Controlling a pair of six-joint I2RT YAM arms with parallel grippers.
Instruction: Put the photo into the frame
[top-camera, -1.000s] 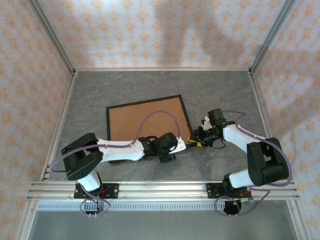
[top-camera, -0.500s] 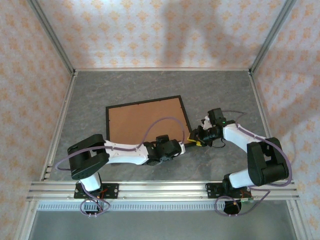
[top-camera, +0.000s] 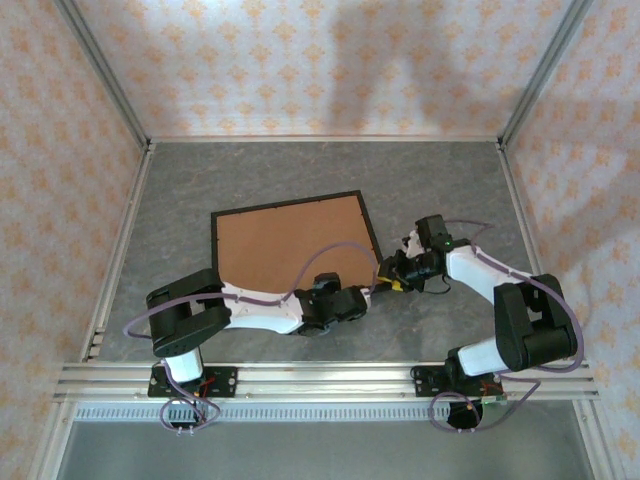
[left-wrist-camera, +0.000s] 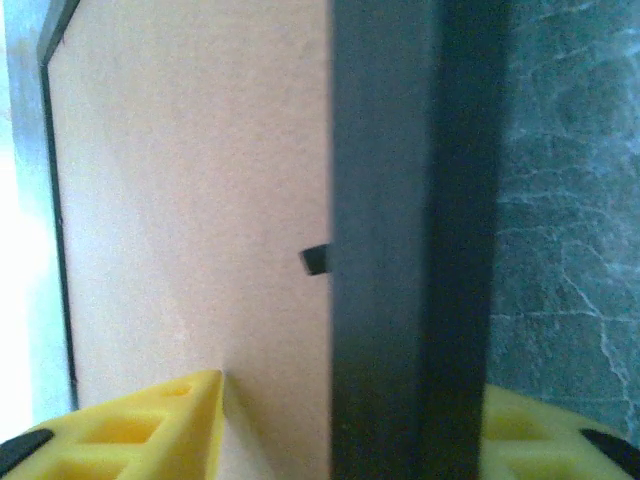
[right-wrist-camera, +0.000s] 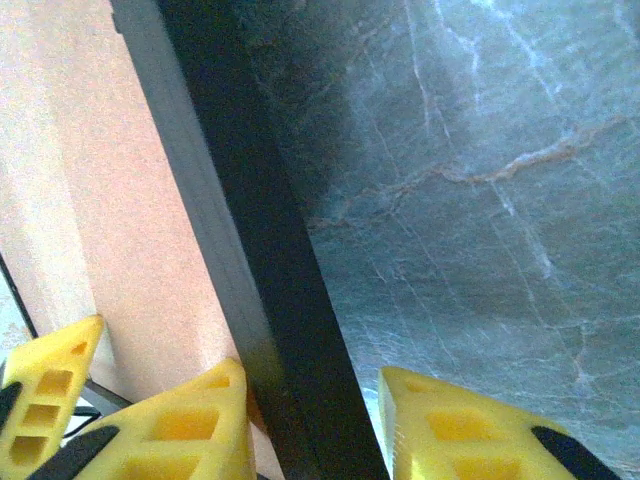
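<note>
You are working over a grey marbled counter (top-camera: 300, 170), which is stretching out beyond and on either side of both grippers. The frame (left-wrist-camera: 400, 240) is lying flat on it, face down under the two grippers, with most of it reaching away ahead of them. The brown backing board (top-camera: 290, 245) is filling its opening. Your left gripper (left-wrist-camera: 355, 400) is straddling one black rail of the frame with its jaws spread. One yellow finger (left-wrist-camera: 150, 420) is hanging over the board on the inner side, with a strip of board showing between it and the rail. The other finger is sitting over the counter at the rail's outer edge. Whether that outer finger is touching the rail you cannot tell from the wrist view. Your right gripper (right-wrist-camera: 310, 370) is sitting just to the right of the left one, at the same corner of the frame, and it is pinching the rail. Its yellow fingers (right-wrist-camera: 180, 430) are pressing in from the board side and the counter side, with the black strip running up between them. From this gripper the board is lying to the left of the rail and bare counter to the right. A small black tab (left-wrist-camera: 315, 260) is jutting from the rail's inner edge onto the board, ahead of the left gripper's fingers.
</note>
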